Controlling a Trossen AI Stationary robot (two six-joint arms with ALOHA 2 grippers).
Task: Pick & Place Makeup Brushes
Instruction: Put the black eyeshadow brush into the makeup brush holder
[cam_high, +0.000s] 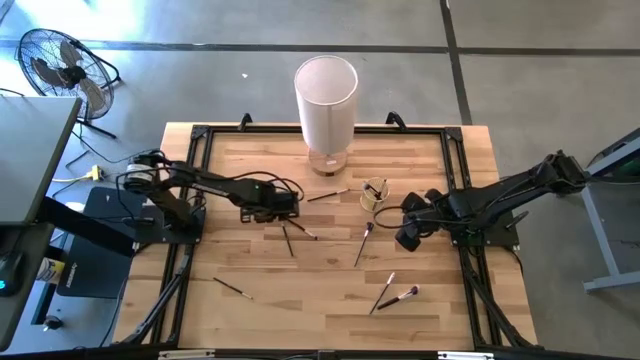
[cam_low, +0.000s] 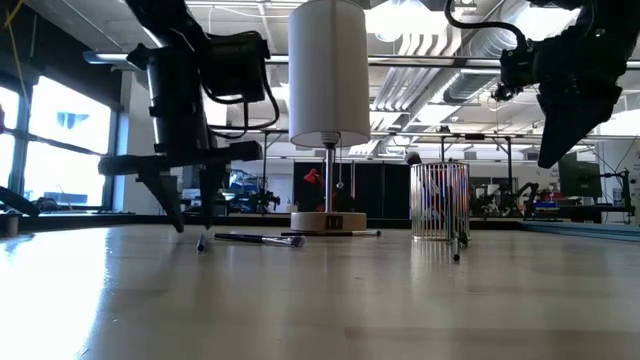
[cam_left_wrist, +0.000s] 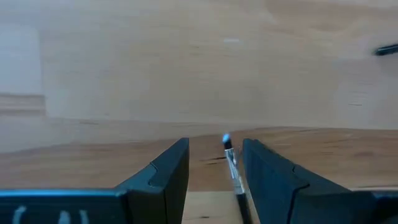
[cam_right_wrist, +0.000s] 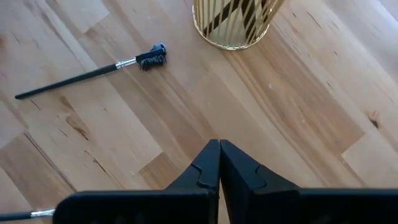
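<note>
Right up against the wrist cam, the left gripper (cam_left_wrist: 214, 171) had its fingers (cam_left_wrist: 168, 174) apart, astride one thin brush (cam_left_wrist: 231, 163) lying on the wood, tuft end pointing away; no pinch on it. From above, that gripper (cam_high: 283, 212) sat low at mid-table, w/ one more brush just beside it.

Right gripper (cam_right_wrist: 219, 163) had its fingers pressed together, nothing between them, hovering over bare planks near the small gold-striped cup (cam_right_wrist: 233, 23). That cup (cam_high: 374, 194) held a few dark sticks, ends poking past the rim; couldn't tell how many. A black-handled brush (cam_right_wrist: 87, 73) lay flat just beside it.

Tall white cylinder (cam_high: 326, 103) stood upright at the table's (cam_high: 440, 300) far edge; inside not visible. Other brushes lay scattered: a pair (cam_high: 393, 294) toward the near right, one (cam_high: 231, 287) near left, one (cam_high: 328, 195) close to the cylinder's base.
</note>
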